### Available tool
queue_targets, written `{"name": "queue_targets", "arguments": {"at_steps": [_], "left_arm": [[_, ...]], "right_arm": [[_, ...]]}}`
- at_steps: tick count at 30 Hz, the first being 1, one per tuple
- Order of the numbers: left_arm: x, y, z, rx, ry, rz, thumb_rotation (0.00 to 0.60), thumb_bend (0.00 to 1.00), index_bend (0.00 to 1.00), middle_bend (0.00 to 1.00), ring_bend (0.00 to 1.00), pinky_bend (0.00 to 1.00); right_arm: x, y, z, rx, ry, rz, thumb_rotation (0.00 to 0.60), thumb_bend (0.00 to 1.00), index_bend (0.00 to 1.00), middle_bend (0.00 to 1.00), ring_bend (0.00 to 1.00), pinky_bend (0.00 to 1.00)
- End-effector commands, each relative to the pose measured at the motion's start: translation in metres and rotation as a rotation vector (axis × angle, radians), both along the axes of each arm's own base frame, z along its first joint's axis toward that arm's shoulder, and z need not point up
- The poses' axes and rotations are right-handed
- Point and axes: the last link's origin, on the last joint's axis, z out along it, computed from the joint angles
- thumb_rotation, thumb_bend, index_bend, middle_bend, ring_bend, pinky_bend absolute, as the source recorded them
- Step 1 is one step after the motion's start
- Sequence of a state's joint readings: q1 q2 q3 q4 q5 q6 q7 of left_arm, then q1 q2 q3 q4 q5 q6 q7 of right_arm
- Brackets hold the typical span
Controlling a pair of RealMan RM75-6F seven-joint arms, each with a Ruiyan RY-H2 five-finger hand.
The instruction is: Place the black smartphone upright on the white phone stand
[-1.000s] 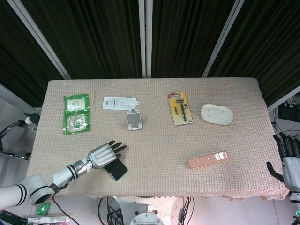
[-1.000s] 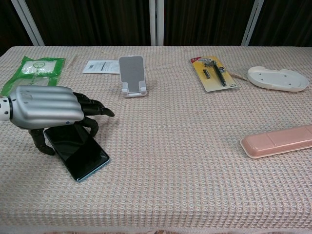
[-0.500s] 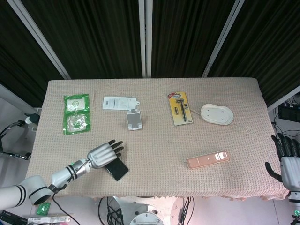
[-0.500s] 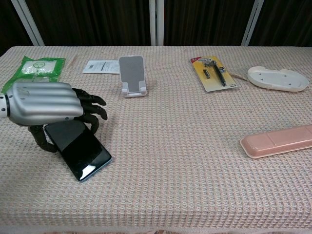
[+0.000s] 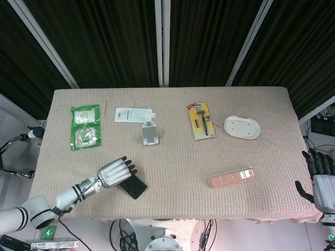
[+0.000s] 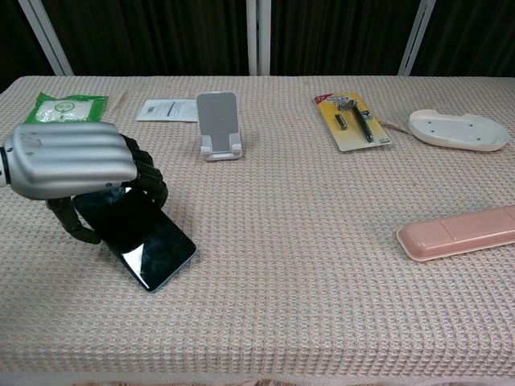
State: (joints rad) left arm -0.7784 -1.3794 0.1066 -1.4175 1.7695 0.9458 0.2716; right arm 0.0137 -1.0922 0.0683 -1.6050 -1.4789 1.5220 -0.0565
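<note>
Left hand (image 6: 72, 165) grips black smartphone (image 6: 145, 241) near the table's front edge.

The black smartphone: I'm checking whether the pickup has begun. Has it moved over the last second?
Yes. The black smartphone has shifted right, toward the pink case, and its far end has lifted in the left hand.

One black smartphone (image 5: 134, 186) lies on the one cloth-covered table (image 5: 172, 115). There is one white phone stand (image 5: 149, 133), one green packet (image 5: 85, 126), one white flat package (image 5: 133, 114), one razor on a yellow card (image 5: 201, 120), one white oval tray (image 5: 242, 127) and one pink oblong case (image 5: 232, 178). Two robot hands are in view: the left hand (image 5: 111, 173) and the right hand (image 5: 323, 177).
</note>
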Motion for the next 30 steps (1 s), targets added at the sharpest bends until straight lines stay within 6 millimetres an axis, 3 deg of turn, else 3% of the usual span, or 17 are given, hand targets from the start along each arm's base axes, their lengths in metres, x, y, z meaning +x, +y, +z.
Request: {"name": "queue_targets", "arguments": {"at_steps": [1,6,16,21,30], "left_arm": [[-0.001,0.0,0.0,0.0,-0.002,-0.001,0.6,0.32,0.59,0.39,0.4,0.51],[0.0,0.001,0.001,0.001,-0.01,0.0,0.6,0.34,0.59,0.51,0.46,0.55],[0.002,0.004,0.009,0.018,-0.022,-0.005,0.6,0.35,0.6,0.58,0.51,0.58],[0.014,0.016,0.032,0.098,-0.007,-0.085,0.6,0.36,0.6,0.59,0.52,0.58],[0.053,0.05,0.078,0.376,0.194,-0.454,0.6,0.37,0.6,0.59,0.52,0.58]], "right_arm": [[0.0,0.0,0.0,-0.001,0.001,0.002,0.6,0.24,0.0,0.0,0.0,0.0],[0.001,0.0,0.0,0.001,0.001,0.005,0.6,0.24,0.0,0.0,0.0,0.0],[0.002,-0.001,0.001,-0.001,-0.001,0.006,0.6,0.24,0.0,0.0,0.0,0.0],[0.003,0.0,0.004,-0.012,-0.001,0.012,0.6,0.24,0.0,0.0,0.0,0.0],[0.003,0.001,0.003,-0.02,-0.009,0.016,0.6,0.24,0.0,0.0,0.0,0.0]]}}
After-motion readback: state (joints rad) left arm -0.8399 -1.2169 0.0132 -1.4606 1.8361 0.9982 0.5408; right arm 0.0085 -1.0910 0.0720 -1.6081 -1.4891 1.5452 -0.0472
